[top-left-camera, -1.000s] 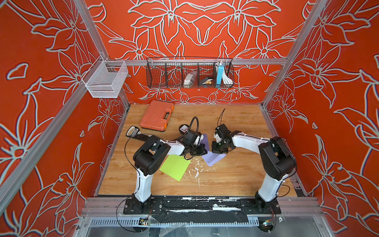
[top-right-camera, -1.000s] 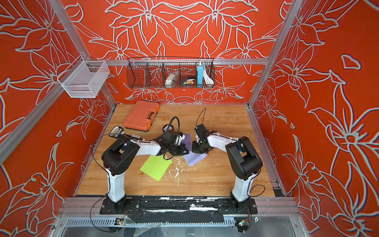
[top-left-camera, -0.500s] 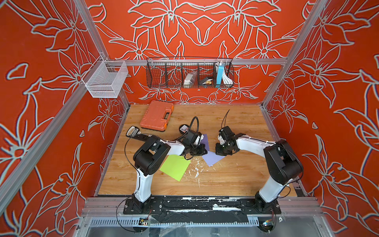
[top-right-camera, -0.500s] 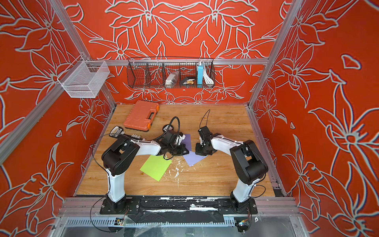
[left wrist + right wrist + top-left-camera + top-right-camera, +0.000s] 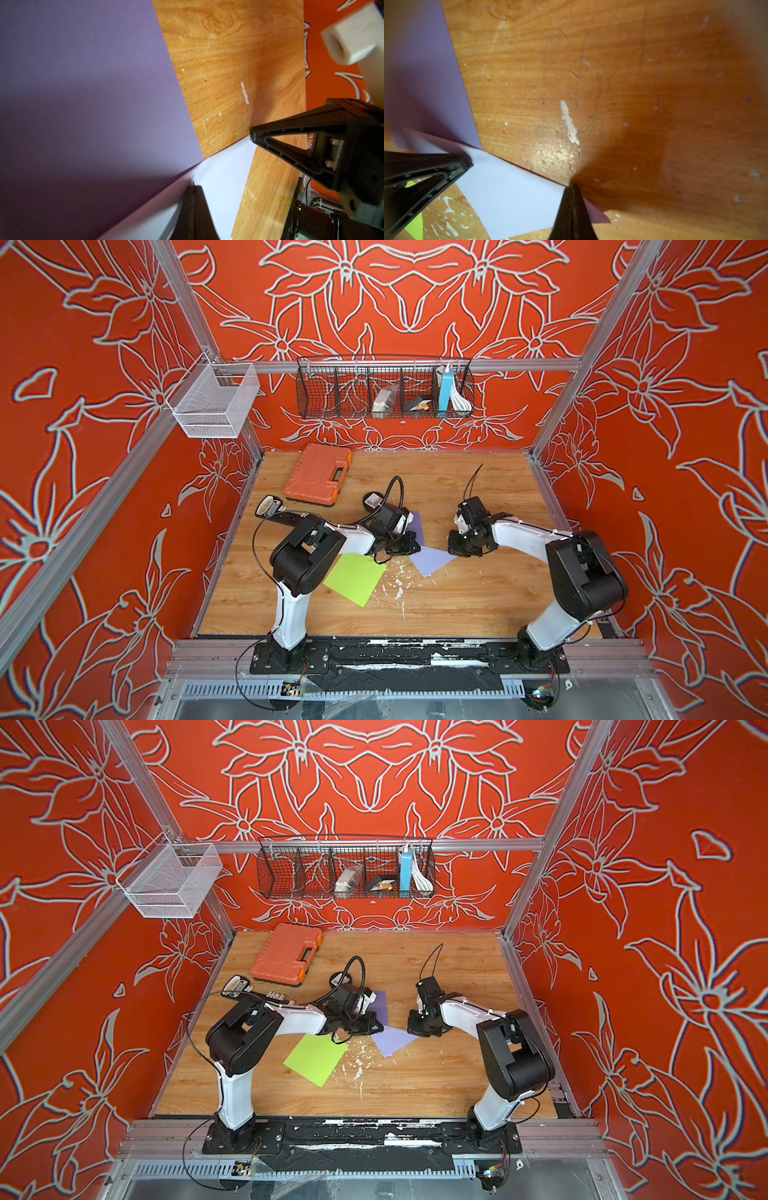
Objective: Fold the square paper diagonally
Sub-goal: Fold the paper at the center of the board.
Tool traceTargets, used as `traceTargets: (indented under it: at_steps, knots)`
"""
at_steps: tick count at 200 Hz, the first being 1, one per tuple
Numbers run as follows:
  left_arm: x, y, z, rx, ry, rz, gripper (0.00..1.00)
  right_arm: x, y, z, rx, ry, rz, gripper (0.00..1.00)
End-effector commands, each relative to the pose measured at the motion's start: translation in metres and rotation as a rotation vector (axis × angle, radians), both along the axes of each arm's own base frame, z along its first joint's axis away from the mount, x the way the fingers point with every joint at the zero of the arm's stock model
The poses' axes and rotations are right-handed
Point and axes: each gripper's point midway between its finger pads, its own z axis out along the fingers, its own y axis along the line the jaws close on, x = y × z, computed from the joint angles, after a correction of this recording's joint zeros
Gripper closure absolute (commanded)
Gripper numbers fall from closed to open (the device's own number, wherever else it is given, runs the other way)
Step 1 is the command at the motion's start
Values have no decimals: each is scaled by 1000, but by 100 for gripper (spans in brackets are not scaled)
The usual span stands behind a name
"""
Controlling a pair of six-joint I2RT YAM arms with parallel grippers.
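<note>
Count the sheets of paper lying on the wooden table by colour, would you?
Purple sheet, partly folded with its pale underside showing: 1
Green sheet: 1
Total: 2

On the bench [image 5: 457, 605], the paper [image 5: 432, 560] lies near the centre, with the left pincer [image 5: 415, 548] at its nine o'clock and the right pincer [image 5: 454, 545] at three. Another sheet [image 5: 355, 578] lies just beside it at eight o'clock, and a case [image 5: 318, 475] at ten.

paper [image 5: 432, 560] part-hidden (left tool [image 5: 414, 548]), basket [image 5: 324, 385] contents indistinct
</note>
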Motion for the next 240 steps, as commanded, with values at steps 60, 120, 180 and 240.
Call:
traceTargets:
  at_steps: [60,120,180,240]
  knots:
    - [-7,15,-14,90,33,18,100,-39,-50,-29,-193,142,-56,100]
    - [-5,18,-12,98,22,26,100,-39,-52,-31,-187,142,-88,100]
    - [7,41,-8,109,11,91,100,-40,-52,-33,-179,146,-92,100]
    - [12,51,-10,124,15,117,100,-40,-52,-32,-169,139,-99,100]
